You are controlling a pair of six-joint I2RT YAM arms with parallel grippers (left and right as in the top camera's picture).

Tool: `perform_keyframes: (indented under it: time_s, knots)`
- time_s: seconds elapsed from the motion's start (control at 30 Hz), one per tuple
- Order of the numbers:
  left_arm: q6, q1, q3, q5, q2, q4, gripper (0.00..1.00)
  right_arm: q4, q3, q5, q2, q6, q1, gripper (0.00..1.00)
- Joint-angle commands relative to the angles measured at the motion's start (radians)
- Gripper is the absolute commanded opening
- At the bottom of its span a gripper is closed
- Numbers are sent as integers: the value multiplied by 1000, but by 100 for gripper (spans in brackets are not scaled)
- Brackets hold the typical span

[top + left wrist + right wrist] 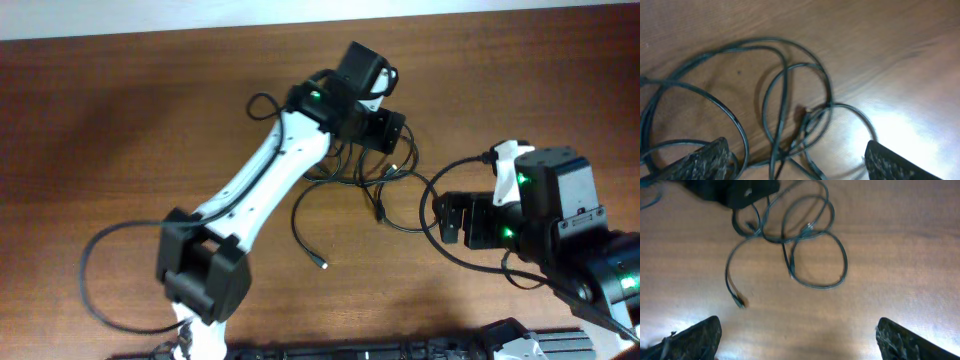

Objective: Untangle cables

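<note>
Overhead, the left arm's black elbow looms at lower left. Its white link runs up to the left gripper at upper centre, above the cables — thin black loops on the brown table. The right gripper sits right of centre, near the loops.

Left wrist view: fingers in the bottom corners, spread wide, with loops lying between them on the wood.

Right wrist view: fingers are also spread, pinching nothing — cables at upper centre, one plug end trailing lower left.

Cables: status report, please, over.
Left gripper open above the tangle. Right gripper open, empty, standing off. Cables in crossed loops on table. Nothing blocking.
</note>
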Motion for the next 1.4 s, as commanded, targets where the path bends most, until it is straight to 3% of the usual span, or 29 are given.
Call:
perform_keyframes:
  time_s: [0.0, 0.07, 0.13, 0.2, 0.23, 0.33, 0.47, 0.53, 0.77, 0.9, 1.03, 1.17, 1.37]
  knots:
    - [-37, -16, 0, -97, 152, 62, 84, -50, 2, 17, -15, 12, -2, 97]
    - [-37, -15, 0, -96, 197, 89, 61, -50, -25, 17, -15, 12, -2, 97]
    - [-37, -25, 0, -96, 229, 111, 52, -48, -73, 16, -15, 12, -2, 97]
    - [-37, -22, 0, -96, 243, 117, 10, -47, -121, 16, -15, 12, -2, 97]
    - [-37, -18, 9, -96, 239, 112, 0, -48, -150, 16, -12, 12, -2, 97]
    - [-37, -11, 122, -96, 207, -3, 0, -48, -203, 16, 27, 12, -2, 97]
    - [-37, -5, 137, -97, 108, -40, 0, -47, -203, 16, 156, 11, -2, 97]
    - [-36, 12, 137, -173, 68, -106, 0, -47, -203, 16, 271, 12, -2, 97]
    - [-36, -16, 136, -160, 46, -154, 0, 18, -203, 21, 638, 11, -10, 97]
    - [-37, 47, 136, -159, 46, -154, 0, 253, -203, 21, 449, 11, -9, 97]
    - [-37, 68, 136, -152, 46, -166, 0, 260, -203, 21, 92, 11, -9, 97]
    - [-45, 68, 136, -31, 46, -173, 0, 255, -203, 21, -240, 11, -9, 97]
    - [-48, 67, 136, -32, 46, -229, 0, 248, -203, 21, -265, 11, -9, 97]
